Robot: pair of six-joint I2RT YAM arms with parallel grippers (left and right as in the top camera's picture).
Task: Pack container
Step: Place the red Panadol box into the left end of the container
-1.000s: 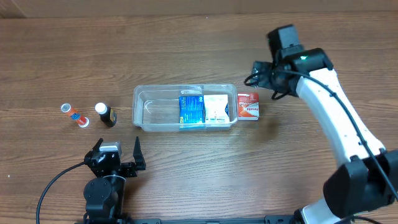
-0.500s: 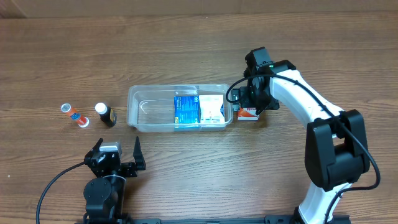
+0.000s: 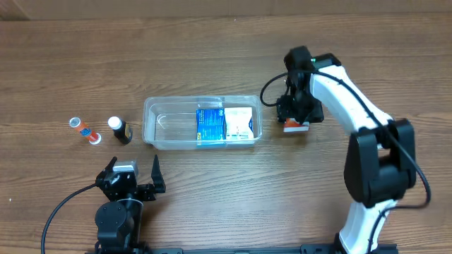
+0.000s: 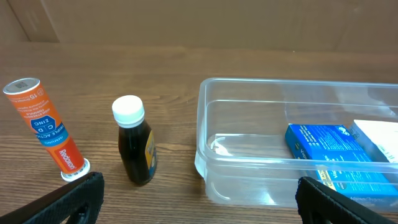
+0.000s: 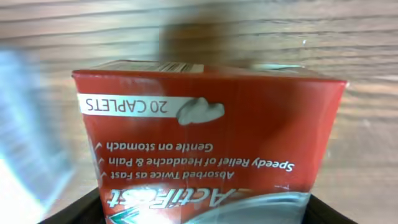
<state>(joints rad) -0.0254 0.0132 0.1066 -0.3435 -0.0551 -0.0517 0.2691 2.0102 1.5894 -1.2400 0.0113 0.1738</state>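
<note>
The clear plastic container (image 3: 169, 121) lies at mid-table and holds a blue box (image 3: 210, 123) and a white box (image 3: 240, 121) in its right half. My right gripper (image 3: 296, 116) is shut on a red caplet box (image 3: 295, 128) just right of the container. That red box (image 5: 205, 124) fills the right wrist view between the fingers (image 5: 205, 214). My left gripper (image 3: 132, 176) is open and empty, in front of the container's left end. In the left wrist view its fingers (image 4: 199, 202) frame the dark bottle and the container's left end.
An orange-and-white tube (image 3: 85, 130) and a dark bottle with a white cap (image 3: 121, 130) stand left of the container. Both show in the left wrist view, the tube (image 4: 46, 124) leaning and the bottle (image 4: 135, 146) upright. Brown cardboard runs along the table's far edge.
My right arm swung in onto the red box and closed on it. The box has shifted a little right, away from the container. The container slid slightly left. The left arm has not moved.
</note>
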